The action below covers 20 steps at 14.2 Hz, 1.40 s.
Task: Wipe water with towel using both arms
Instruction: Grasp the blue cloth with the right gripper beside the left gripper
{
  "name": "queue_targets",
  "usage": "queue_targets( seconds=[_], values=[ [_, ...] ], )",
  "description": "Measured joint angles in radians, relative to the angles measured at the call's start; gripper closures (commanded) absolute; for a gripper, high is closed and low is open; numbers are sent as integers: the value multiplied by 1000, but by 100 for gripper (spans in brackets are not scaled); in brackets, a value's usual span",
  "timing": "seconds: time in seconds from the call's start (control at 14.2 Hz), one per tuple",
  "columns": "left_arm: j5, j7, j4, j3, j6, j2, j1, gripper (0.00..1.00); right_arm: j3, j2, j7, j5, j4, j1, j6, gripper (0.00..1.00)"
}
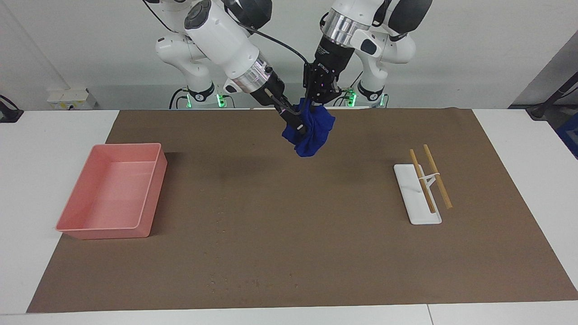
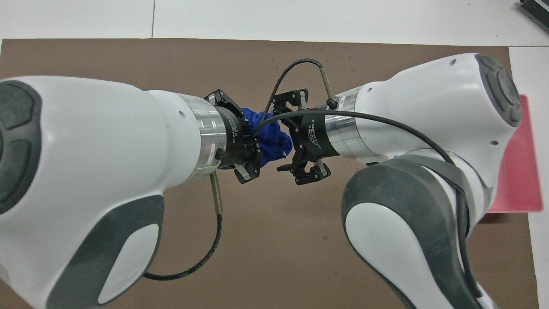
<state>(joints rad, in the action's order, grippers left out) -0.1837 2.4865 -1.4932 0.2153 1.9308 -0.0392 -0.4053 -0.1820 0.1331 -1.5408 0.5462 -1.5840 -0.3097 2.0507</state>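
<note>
The royal-blue towel [image 1: 311, 135] hangs bunched in the air over the brown mat [image 1: 289, 216], near the robots' end. My left gripper [image 1: 317, 106] is shut on its top and holds it up. My right gripper [image 1: 295, 124] is pressed into the side of the towel, its jaws open on either side of the folds. In the overhead view the towel [image 2: 269, 139] sits between the left gripper [image 2: 256, 143] and the right gripper [image 2: 285, 135], which face each other. Faint specks [image 1: 220, 215] dot the mat farther from the robots.
A pink tray [image 1: 153, 189] stands toward the right arm's end of the table and also shows in the overhead view [image 2: 521, 171]. A white rectangular dish [image 1: 417, 216] with two wooden sticks [image 1: 437, 176] lies toward the left arm's end.
</note>
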Motion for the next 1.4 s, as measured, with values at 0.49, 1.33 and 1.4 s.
queue_targets(
  seconds=[0.49,1.33,1.4],
  values=[
    [0,0,-2,0,0,0,-7,100,2,1,34,0,1,-13,70,15],
    [0,-10,-3,0,7,0,-7,100,8,1,43,-2,-12,-12,79,100],
    [0,-17,-3,0,7,0,-7,57,9,-1,43,-9,-12,-12,79,100]
  ],
)
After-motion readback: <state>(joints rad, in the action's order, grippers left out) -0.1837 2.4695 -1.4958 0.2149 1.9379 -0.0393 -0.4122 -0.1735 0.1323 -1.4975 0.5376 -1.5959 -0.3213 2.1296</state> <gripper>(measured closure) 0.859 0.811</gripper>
